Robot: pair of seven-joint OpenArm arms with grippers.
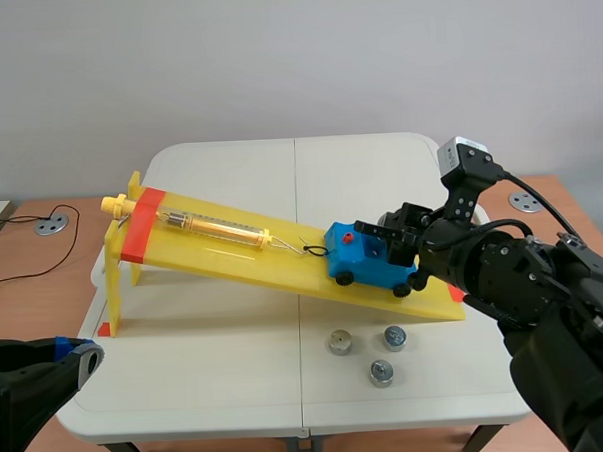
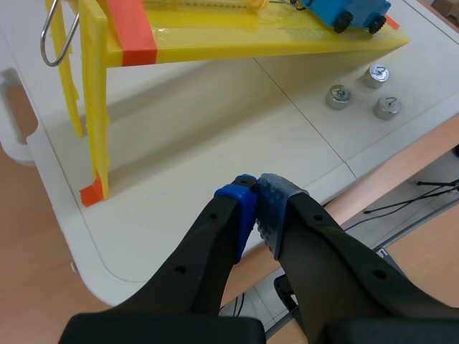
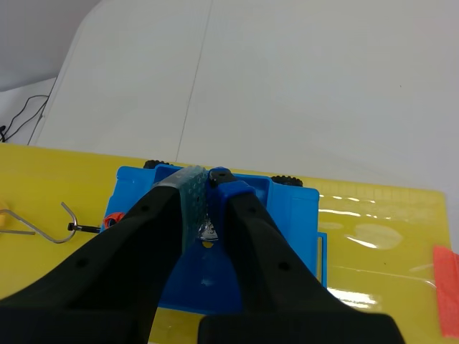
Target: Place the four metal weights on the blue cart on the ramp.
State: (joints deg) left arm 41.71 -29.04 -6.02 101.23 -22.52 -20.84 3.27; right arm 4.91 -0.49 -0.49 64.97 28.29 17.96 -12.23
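Right wrist view: end effector (image 3: 207,183) mostly hides gripped weight (image 3: 208,231).

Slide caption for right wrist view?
Right hand holds a metal weight over the blue cart on the yellow ramp.

This looks like a robotics or teaching lab, though little of the room shows. A plain white wall (image 1: 274,57) stands behind a white folding table (image 1: 239,389) on a brown floor (image 1: 35,318), with a round metal floor socket (image 1: 51,226) at the far left. The table holds physics-class gear: a yellow plastic ramp (image 1: 223,257) with a spring scale (image 1: 216,227), a blue toy cart (image 1: 368,265) and small round metal weights (image 1: 340,341). Black robot arms (image 1: 529,276) flank it.
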